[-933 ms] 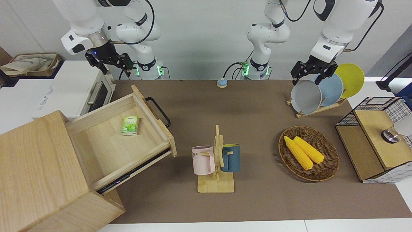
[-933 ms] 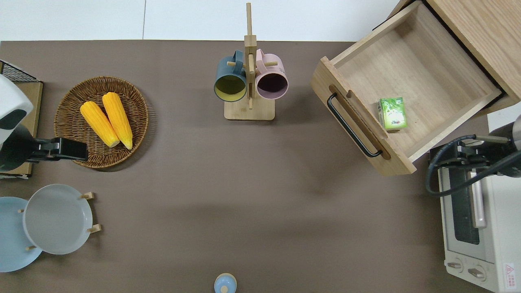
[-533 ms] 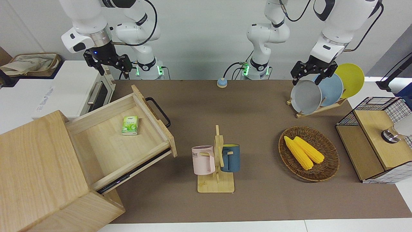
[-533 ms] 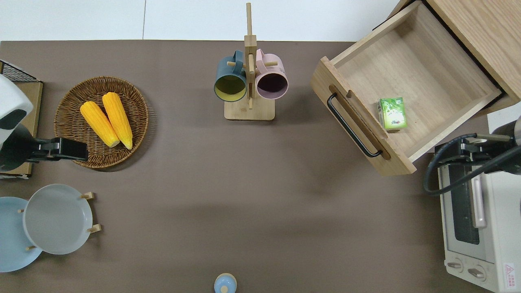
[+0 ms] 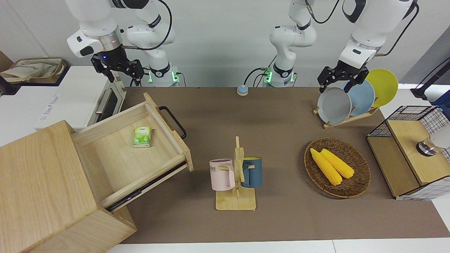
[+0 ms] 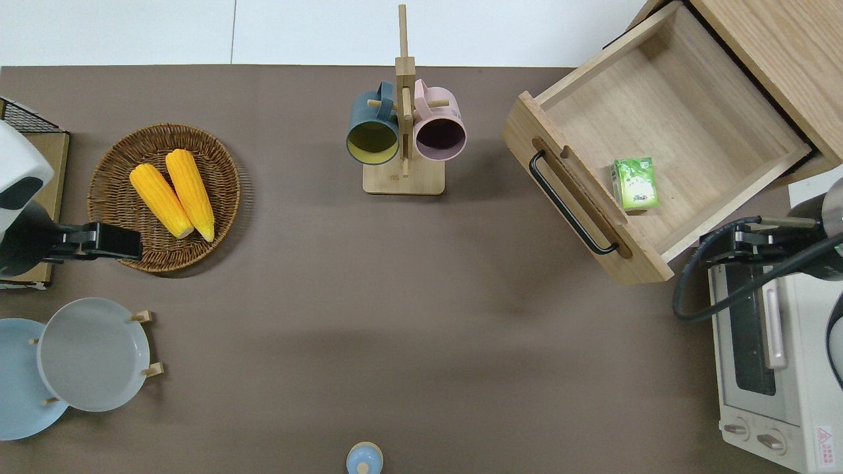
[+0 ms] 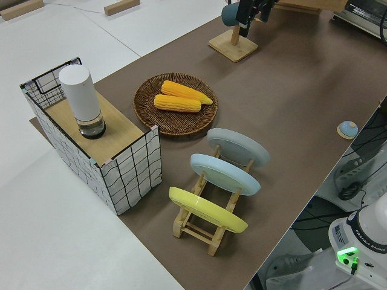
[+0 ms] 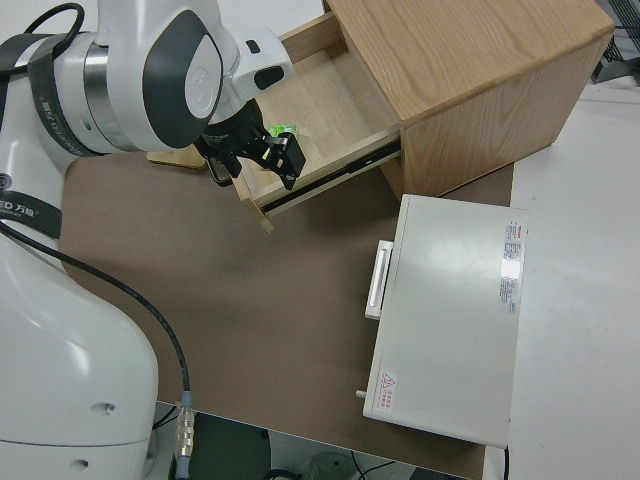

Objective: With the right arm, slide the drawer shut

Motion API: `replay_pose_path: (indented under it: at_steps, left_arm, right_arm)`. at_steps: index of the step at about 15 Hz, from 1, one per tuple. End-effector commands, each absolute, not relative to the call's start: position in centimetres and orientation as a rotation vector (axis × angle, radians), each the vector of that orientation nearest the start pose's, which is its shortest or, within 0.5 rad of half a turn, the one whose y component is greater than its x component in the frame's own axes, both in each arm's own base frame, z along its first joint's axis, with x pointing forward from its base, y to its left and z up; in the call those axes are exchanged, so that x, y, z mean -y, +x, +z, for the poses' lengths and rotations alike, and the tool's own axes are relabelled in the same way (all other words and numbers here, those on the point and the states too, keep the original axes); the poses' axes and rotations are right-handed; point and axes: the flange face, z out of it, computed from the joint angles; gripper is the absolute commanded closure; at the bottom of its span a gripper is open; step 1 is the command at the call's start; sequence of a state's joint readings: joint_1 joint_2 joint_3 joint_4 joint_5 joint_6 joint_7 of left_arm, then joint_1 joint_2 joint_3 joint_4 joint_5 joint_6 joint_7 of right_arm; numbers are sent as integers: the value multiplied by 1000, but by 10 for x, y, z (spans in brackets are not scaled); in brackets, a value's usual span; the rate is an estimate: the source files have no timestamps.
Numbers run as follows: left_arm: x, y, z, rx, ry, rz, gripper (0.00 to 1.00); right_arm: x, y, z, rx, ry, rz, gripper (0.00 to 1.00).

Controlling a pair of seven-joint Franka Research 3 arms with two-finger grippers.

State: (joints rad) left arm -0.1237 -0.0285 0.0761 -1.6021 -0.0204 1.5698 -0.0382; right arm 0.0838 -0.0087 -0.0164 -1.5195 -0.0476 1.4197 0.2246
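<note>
The right gripper (image 5: pixel 117 68) hung in the air with its two black fingers spread apart and nothing between them, a small blue light showing at the wrist above it. Seen from overhead, the right gripper (image 6: pixel 737 243) was over the gap between the white toaster oven (image 6: pixel 784 368) and the corner of the drawer (image 6: pixel 665 131), touching neither. The right side view showed the same: the right gripper (image 8: pixel 250 160) hovered by the near corner of the drawer front, fingers open and empty.

Just beside the gripper, farther from the robots, the drawer (image 5: pixel 130 151) stood pulled well out of the big pale-wood box (image 5: pixel 38 182), angled across the table's corner at the right arm's end. Its black bar handle (image 6: pixel 570 204) faced the middle of the table, apart from the gripper. A small green carton (image 6: pixel 634 183) lay flat on the drawer floor close to the drawer front.

Well away from the gripper, toward the table's middle, a wooden mug stand (image 5: pixel 236 182) carried a pink mug (image 5: pixel 222 174) and a dark blue mug (image 5: pixel 251 172). Still farther toward the left arm's end sat a wicker basket (image 5: pixel 358 182) holding two corn cobs (image 5: pixel 332 166). The left arm was parked; its gripper (image 5: pixel 338 78) was wide open.
</note>
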Motion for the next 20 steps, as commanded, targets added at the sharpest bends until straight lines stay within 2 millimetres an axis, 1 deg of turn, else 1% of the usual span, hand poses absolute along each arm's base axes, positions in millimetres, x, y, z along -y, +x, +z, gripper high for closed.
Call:
replay_pose_path:
  at_steps: [1,2,4,6,9,12,14,15,16,17,20]
  left_arm:
    - [26,541,630,-17,-3152,11,2]
    - [26,541,630,-17,-3152,13,2]
    - [26,541,630,-17,-3152,13,5]
    - [26,541,630,-17,-3152,13,5]
    - [26,541,630,-17,-3152,13,2]
    - [26,541,630,-17,-3152,13,2]
    - [26,541,630,-17,-3152,11,2]
    - [26,541,630,-17,-3152,13,5]
    - [26,541,630,-17,-3152,13,2]
    - [26,541,630,-17,-3152,11,5]
    - [26,541,630,-17,-3152,13,2]
  right_arm:
    - [-30,527,644,-252,-3194,117,964]
    - [-33,527,644,-266,-3194,115,1000]
    - [-37,525,645,-313,-3192,116,1000]
    - [-47,523,645,-346,-3191,125,1000]
    - [-73,517,646,-510,-3157,133,1000]
    - [-93,513,647,-675,-3083,148,1000]
    - [-100,510,649,-777,-3023,168,1000]
    - [-111,508,650,-796,-3008,167,1000]
    - [-117,508,650,-833,-3000,166,1000]
    - [-128,505,646,-865,-2994,175,1000]
    - [-148,503,643,-920,-2957,173,1000]
